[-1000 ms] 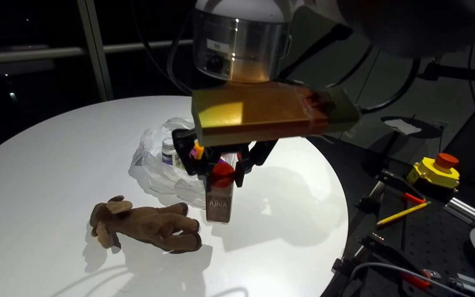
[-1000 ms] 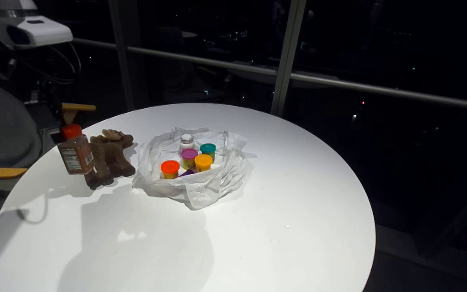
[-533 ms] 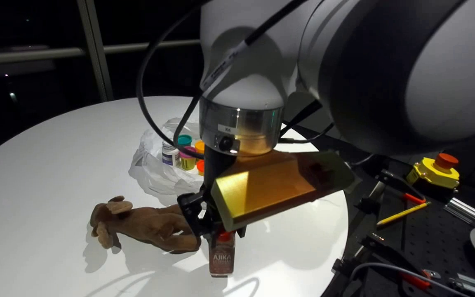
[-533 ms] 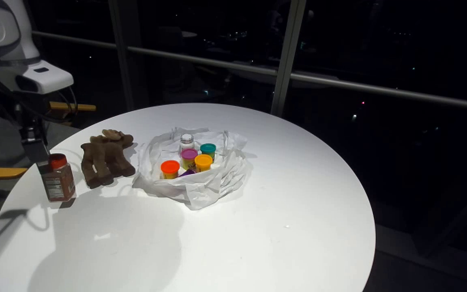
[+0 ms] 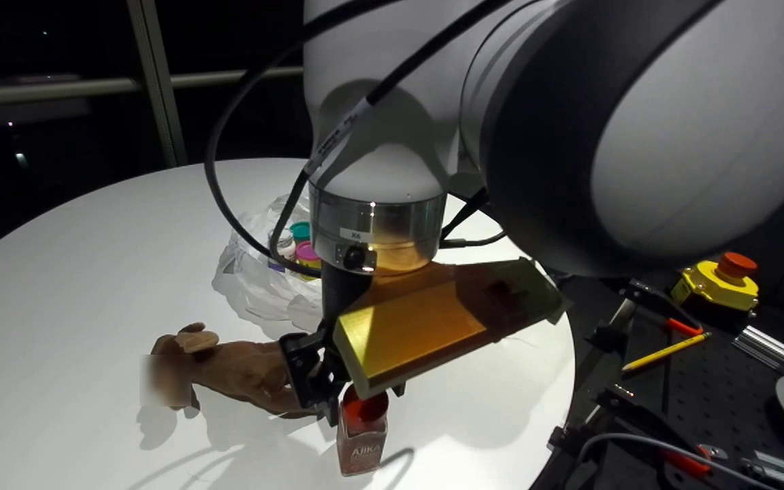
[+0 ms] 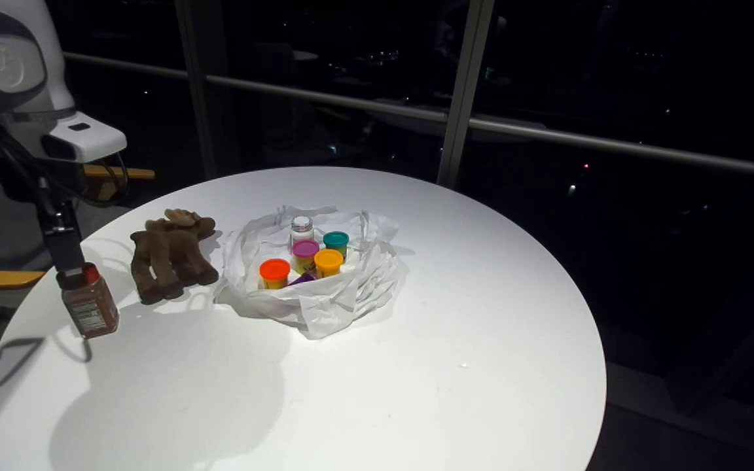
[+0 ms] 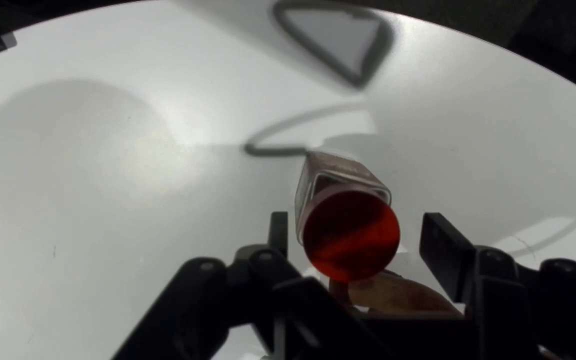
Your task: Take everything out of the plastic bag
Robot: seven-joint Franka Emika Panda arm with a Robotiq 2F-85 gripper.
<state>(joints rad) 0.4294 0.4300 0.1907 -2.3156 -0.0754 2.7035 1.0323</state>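
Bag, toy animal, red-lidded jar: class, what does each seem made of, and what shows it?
Bag: likely thin plastic, glossy; crinkled, translucent.
Toy animal: probably plush, matte; soft-looking limbs show no shine.
Red-lidded jar: clear, glossy plastic or glass; edges glint.

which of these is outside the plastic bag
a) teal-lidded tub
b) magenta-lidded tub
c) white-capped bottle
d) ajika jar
d: both exterior views show the Ajika jar near the brown plush toy and apart from the plastic bag, while the teal-lidded tub, white-capped bottle and magenta-lidded tub sit inside it.
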